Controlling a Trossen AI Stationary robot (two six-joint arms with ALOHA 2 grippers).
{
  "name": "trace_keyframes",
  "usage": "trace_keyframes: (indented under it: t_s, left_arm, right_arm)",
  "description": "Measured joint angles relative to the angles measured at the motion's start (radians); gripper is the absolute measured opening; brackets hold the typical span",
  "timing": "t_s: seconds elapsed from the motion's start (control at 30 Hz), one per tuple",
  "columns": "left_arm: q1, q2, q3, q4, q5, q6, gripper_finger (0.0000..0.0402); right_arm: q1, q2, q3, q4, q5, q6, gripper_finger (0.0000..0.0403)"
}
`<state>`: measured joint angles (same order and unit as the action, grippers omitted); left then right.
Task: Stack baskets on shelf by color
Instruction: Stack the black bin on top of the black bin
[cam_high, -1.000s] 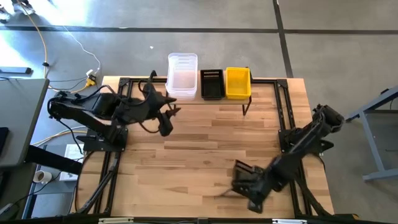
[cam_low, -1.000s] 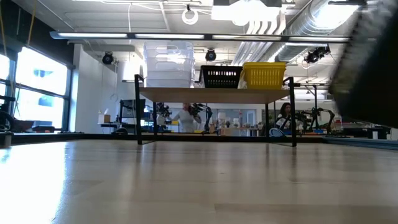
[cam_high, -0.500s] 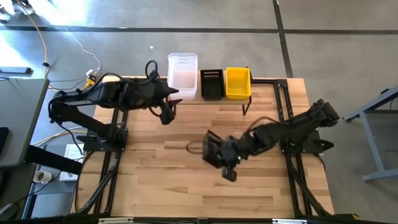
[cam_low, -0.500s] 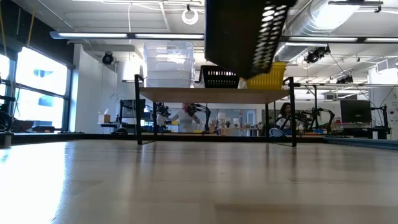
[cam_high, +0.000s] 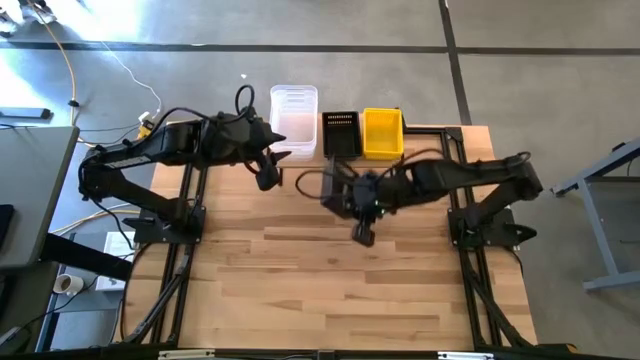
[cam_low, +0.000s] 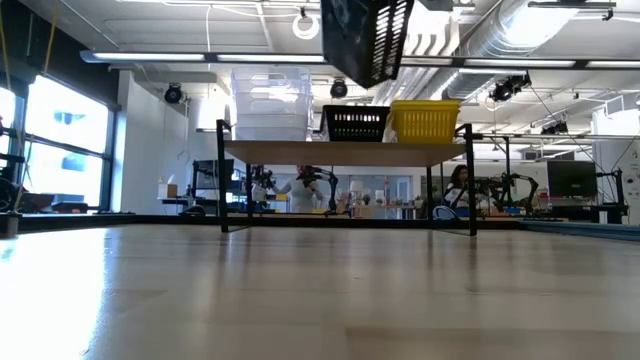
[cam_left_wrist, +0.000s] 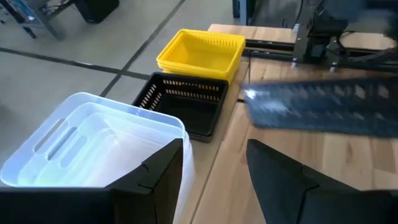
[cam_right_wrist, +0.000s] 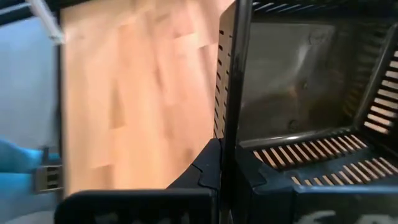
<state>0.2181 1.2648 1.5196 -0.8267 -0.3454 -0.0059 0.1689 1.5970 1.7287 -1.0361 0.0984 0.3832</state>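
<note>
On the shelf (cam_low: 345, 152) at the table's far edge stand a stack of clear baskets (cam_high: 293, 120), a black mesh basket (cam_high: 340, 133) and a yellow basket (cam_high: 382, 132), side by side. My right gripper (cam_high: 352, 195) is shut on another black mesh basket (cam_high: 332, 188), which hangs high in the low view (cam_low: 365, 35), in front of the shelf. My left gripper (cam_left_wrist: 214, 180) is open and holds nothing. It hovers just near of the clear stack (cam_left_wrist: 93, 143). My right gripper grips the carried black basket by one side wall (cam_right_wrist: 233, 93), with one finger inside the basket and one outside. It reaches in from the table's right. The basket is lifted clear of the table, tilted, above the height of the shelf top.
The shelf's thin black legs (cam_high: 395, 172) stand on the table's far part. Black frame rails run along the table's left and right sides. The wide near half of the wooden table (cam_high: 320, 290) is bare. Beyond the table, people and other robot arms show in the room.
My right gripper has carried the black basket from the table's near right corner up and toward the far edge, to just in front of the shelf; the basket has turned along the way. My left gripper has moved toward the far edge, closer to the clear stack.
</note>
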Motion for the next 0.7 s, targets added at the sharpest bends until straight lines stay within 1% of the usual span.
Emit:
trace_keyframes:
  t_s: [0.13, 0.4, 0.57, 0.7]
  left_arm:
    - [0.006, 0.0, 0.0, 0.009, 0.037, -0.016, 0.0167]
    - [0.005, 0.0, 0.0, 0.011, 0.04, -0.018, 0.0167]
    - [0.005, 0.0, 0.0, 0.012, 0.039, -0.017, 0.0167]
    - [0.005, 0.0, 0.0, 0.011, 0.038, -0.017, 0.0167]
  right_arm:
    - [-0.066, 0.0, 0.074, -0.084, 0.057, -0.148, 0.0]
    - [-0.23, 0.0, 0.184, -0.146, 0.109, -0.466, 0.0]
    - [-0.336, 0.001, 0.19, -0.159, 0.117, -0.597, 0.0]
    - [-0.4, 0.029, 0.189, -0.168, 0.136, -0.677, 0.0]
